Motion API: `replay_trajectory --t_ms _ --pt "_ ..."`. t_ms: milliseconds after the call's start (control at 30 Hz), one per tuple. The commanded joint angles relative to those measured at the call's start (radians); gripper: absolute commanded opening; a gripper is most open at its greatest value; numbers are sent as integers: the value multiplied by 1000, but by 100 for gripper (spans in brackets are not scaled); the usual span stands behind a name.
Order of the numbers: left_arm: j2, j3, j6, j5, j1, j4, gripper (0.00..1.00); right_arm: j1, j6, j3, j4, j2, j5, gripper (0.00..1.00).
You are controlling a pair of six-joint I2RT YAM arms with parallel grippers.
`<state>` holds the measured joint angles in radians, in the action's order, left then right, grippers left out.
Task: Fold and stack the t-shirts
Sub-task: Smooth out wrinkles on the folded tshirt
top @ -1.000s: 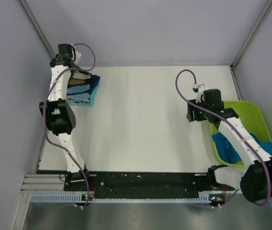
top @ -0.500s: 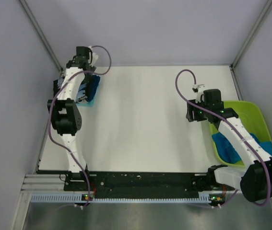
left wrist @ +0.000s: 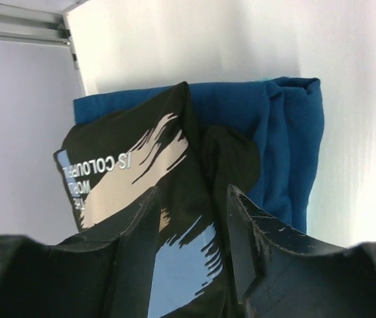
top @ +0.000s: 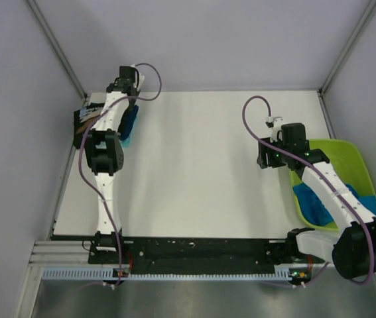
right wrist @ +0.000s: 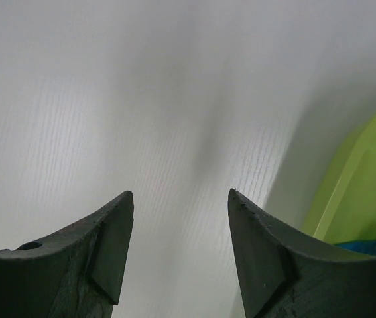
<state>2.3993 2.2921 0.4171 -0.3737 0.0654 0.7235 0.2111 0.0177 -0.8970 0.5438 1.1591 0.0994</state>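
A folded stack of t-shirts lies at the table's back left corner. The black t-shirt (left wrist: 141, 172) with tan and light-blue print is on top of bright blue t-shirts (left wrist: 287, 139). In the top view the left arm covers most of the stack (top: 129, 123). My left gripper (left wrist: 193, 192) is open just above the black shirt, and the shirt's print shows between the fingers. My right gripper (top: 270, 157) is open and empty over bare table, beside the tub; it also shows in the right wrist view (right wrist: 181, 195). More bright blue shirts (top: 315, 207) lie in the tub.
The lime-green plastic tub (top: 347, 149) stands at the right edge of the table, and its rim shows in the right wrist view (right wrist: 367, 192). The enclosure's walls and metal frame posts (top: 58, 50) stand close behind the stack.
My left arm has swung to the right over the stack and now covers most of it in the top view. The right arm has not moved.
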Motion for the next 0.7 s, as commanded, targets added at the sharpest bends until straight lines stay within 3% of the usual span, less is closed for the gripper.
replay_trajectory --t_ms 0,133,333,667 --pt "26 47 -35 44 -3 14 48 -9 -13 -3 -10 -18 -13 59" --pt "37 9 -23 -7 -9 -3 33 -7 -12 -8 -10 -6 -6 59" --pt "-78 -133 -20 13 -10 -42 41 -7 -12 -5 -10 -2 -6 59" --pt "-226 -301 -47 90 -53 -50 44 -7 -12 -8 -10 13 13 59"
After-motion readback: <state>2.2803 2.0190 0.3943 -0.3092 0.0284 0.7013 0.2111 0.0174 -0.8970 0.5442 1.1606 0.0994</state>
